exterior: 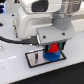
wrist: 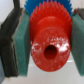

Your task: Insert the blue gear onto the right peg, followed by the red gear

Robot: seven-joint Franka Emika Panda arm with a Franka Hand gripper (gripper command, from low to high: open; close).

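The claw (wrist: 47,42) is closed on the round bright-red plastic gear (wrist: 49,46), its teal pads (wrist: 21,42) pressed against opposite sides of the toothed rim. That leaves the centre hole free, presumably so the gear can slide down over a pin.

In the exterior view, at lower centre, the red gear (exterior: 52,48) hangs directly above the flat bright-blue plastic gear (exterior: 54,55). The blue gear lies on the black-rimmed white rectangular plate (exterior: 35,59) on the white bench (exterior: 15,70), towards that plate's right end. It seems already seated where the right peg should be; the peg itself is hidden.

Count: one red gear, one blue gear, one plate, one claw. Only the left peg is visible.
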